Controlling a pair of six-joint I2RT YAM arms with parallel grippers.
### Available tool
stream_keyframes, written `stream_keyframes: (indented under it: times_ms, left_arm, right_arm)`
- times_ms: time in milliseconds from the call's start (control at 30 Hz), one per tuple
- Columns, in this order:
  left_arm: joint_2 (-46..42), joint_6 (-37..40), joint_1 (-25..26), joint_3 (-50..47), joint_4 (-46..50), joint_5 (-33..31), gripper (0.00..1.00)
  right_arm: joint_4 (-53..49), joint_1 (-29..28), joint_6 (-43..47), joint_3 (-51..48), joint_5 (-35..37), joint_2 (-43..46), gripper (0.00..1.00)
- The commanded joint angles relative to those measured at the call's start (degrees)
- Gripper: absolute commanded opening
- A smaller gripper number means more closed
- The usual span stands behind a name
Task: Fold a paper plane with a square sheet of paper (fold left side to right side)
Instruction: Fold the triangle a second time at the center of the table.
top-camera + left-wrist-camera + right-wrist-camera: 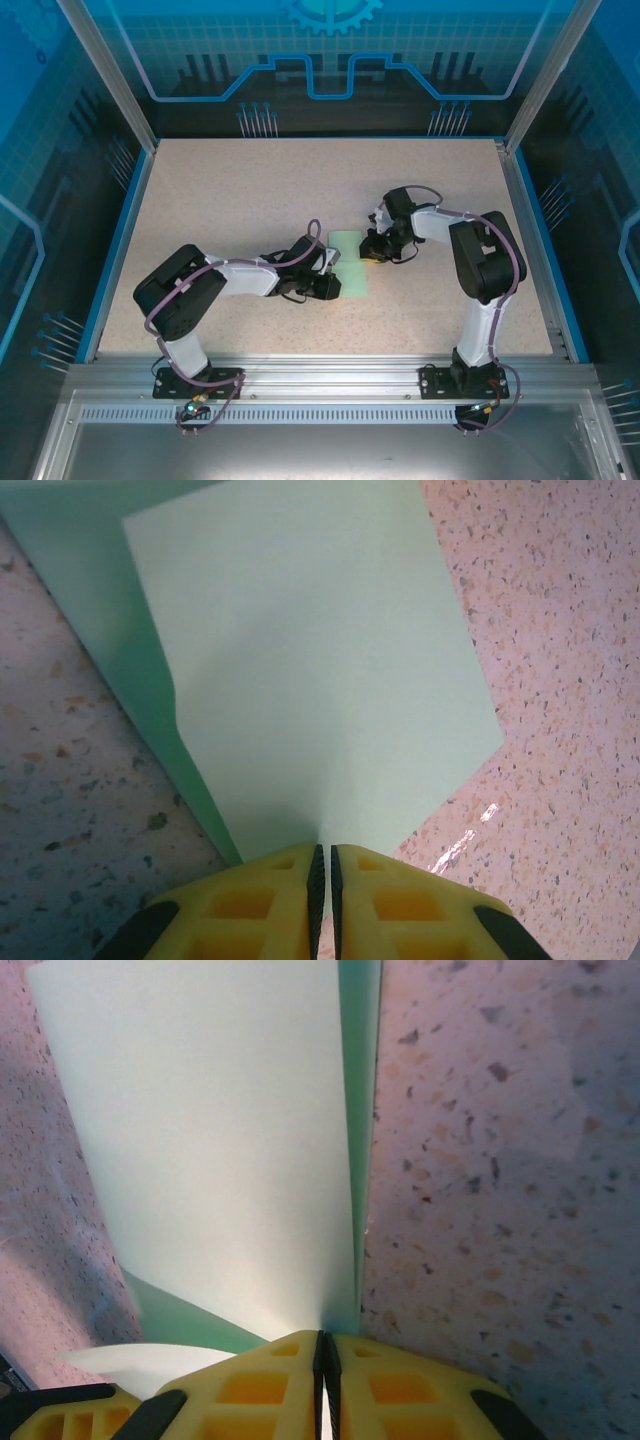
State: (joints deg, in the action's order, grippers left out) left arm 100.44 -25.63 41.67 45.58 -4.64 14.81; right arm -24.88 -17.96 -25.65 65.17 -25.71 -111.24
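Just past the aluminium rail (320, 375) that carries both arm bases, the left gripper (322, 878) is pinched closed on the left edge of the square sheet of paper (349, 268). The right gripper (323, 1355) is clamped on the sheet's right edge. The sheet lies between them mid-tabletop (230, 190), and blue panels (330, 50) wall the far side.

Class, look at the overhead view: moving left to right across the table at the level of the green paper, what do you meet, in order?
left arm → left gripper → sheet of paper → right gripper → right arm
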Motion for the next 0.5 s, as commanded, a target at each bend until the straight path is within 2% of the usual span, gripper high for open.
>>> stream_keyframes:
  times_ms: [0,167,333,467]
  left_arm:
    - [1.42,-0.92,-0.19,-2.01,5.2,-2.04,0.16]
    - [1.05,-1.19,-0.15,-1.78,4.58,-1.37,0.16]
    - [0.46,-0.74,-0.18,-1.22,5.29,-1.62,0.16]
    - [0.33,-0.65,-0.12,-1.26,5.52,-1.92,0.16]
  right_arm:
    - [-1.31,1.73,1.42,0.8,4.17,-0.63,0.13]
    - [-2.91,2.07,2.32,0.77,5.5,5.27,0.15]
    - [-1.67,1.59,2.1,-2.28,2.41,9.55,0.16]
    - [1.68,-2.34,-0.33,-5.89,-1.21,11.1,0.15]
